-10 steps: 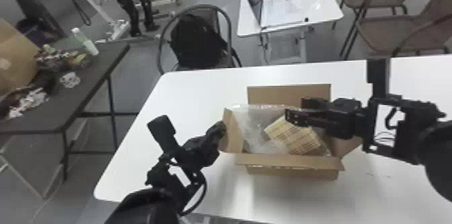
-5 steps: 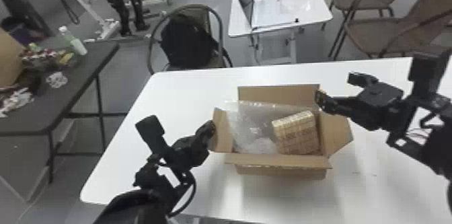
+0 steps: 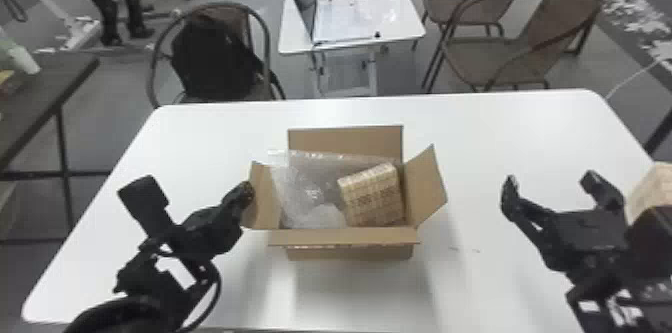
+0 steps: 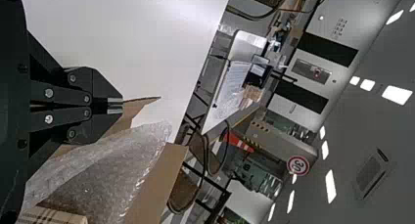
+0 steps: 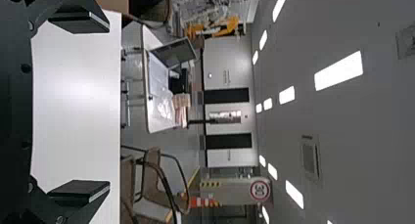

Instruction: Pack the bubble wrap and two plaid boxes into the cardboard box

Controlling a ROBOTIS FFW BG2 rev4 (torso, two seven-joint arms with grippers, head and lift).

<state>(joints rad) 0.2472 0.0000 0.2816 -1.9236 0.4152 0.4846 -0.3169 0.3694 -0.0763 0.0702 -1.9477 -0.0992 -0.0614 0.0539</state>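
In the head view, the cardboard box point(image 3: 350, 253) stands open on the white table point(image 3: 475, 297). The bubble wrap point(image 3: 310, 182) and one plaid box point(image 3: 372, 197) are inside, the plaid box tilted at the right end. The left gripper point(image 3: 246, 188), at the cardboard box's left side, is nearer to it; the right gripper point(image 3: 550, 182) hangs well apart to its right. Farther right of the cardboard box, partly behind the right arm, sits a tan object point(image 3: 652, 184), probably the second plaid box; its long axis cannot be told. The right arm is nearer, and would likely have to move outward. The splayed right flap point(image 3: 425, 187) could obstruct the way back in.

In the left wrist view, the fingers pinch the left flap point(image 4: 139, 102), with bubble wrap close by.

In the right wrist view, the fingers are wide apart with nothing between them.
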